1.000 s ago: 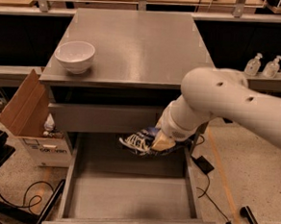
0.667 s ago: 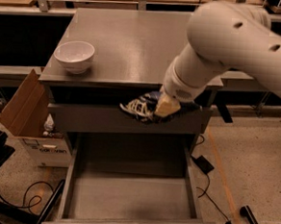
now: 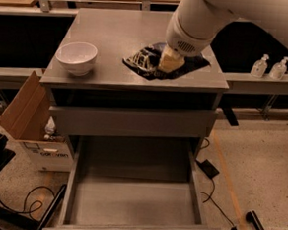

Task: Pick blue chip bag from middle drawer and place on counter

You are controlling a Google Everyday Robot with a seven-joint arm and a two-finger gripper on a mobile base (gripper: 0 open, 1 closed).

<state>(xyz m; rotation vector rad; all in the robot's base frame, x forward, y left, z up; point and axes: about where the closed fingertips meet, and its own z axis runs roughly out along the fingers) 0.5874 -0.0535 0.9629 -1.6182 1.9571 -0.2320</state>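
Centrally, on the counter [image 3: 115,33]: the end effector [image 3: 170,61] at the tip of the white arm [image 3: 200,17], which enters from upper rt. Its tan fingers [image 3: 171,58] are pressed together, pinching the blue chip bag [image 3: 145,62] at the bag's rt side. Bag is crumpled, dark w/ white print, and sits over the counter's front half, rt of centre. Whether it rests on the surface or hangs just above it cannot be told. White bowl [image 3: 76,57] stands upright on the counter's left-front part, well apart from the bag. Below the counter: a shut grey drawer front [image 3: 133,122], then the middle drawer [image 3: 132,205], pulled out, its grey floor in view. Left of the cabinet: an open cardboard box [image 3: 28,111]. Far rt, on a ledge: two pump bottles [image 3: 260,65]. Cables [image 3: 212,201] trail on the floor.
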